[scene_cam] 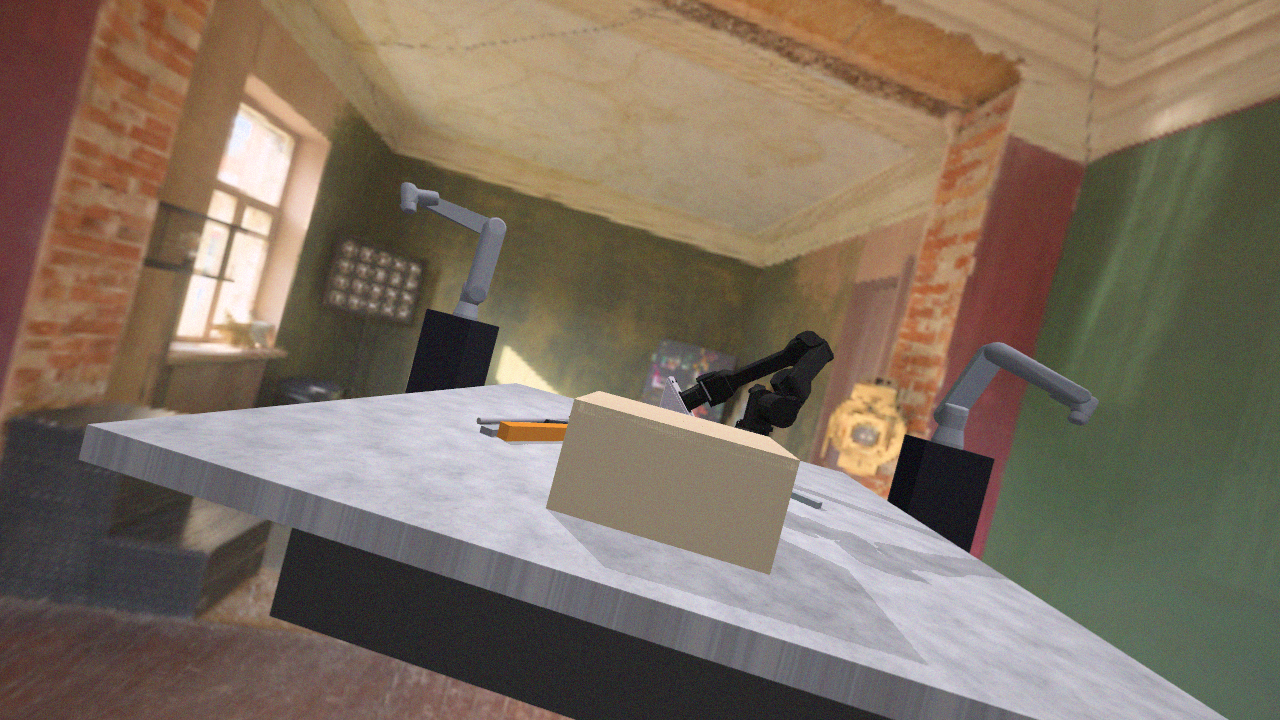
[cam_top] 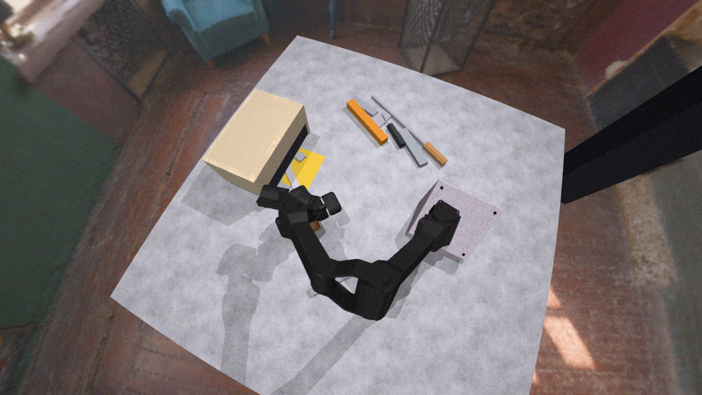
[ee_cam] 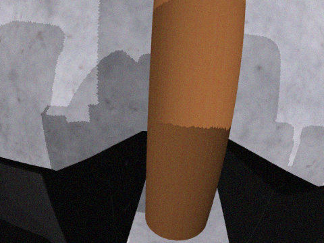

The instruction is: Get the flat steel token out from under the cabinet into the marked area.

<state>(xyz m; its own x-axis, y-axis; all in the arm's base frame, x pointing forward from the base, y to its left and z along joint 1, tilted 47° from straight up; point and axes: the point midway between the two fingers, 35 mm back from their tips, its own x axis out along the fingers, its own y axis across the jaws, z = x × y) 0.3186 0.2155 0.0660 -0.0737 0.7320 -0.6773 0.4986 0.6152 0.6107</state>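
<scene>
The steel token point(cam_top: 300, 156) is a small grey square lying at the cabinet-side edge of the yellow marked area point(cam_top: 312, 169); I cannot tell whether it is wholly inside. The cream cabinet point(cam_top: 255, 132) point(scene_cam: 671, 483) has a dark slotted front low down. My gripper point(cam_top: 305, 206) point(ee_cam: 183, 143) is shut on the orange-brown handle point(cam_top: 315, 225) point(ee_cam: 192, 84) of a tool, in front of the cabinet's near end. The tool's thin pale blade point(cam_top: 290, 178) runs over the marked area towards the cabinet; its tip is hidden. A gap shows between the visible blade and the token.
An orange bar point(cam_top: 367, 122) point(scene_cam: 529, 431), a black-handled tool point(cam_top: 395, 134), a grey flat bar point(cam_top: 414, 148) and a rod with a wooden handle point(cam_top: 435, 153) lie right of the cabinet. The arm's base plate point(cam_top: 473, 216) is at the right. A pale piece point(cam_top: 311, 293) lies partly under the arm.
</scene>
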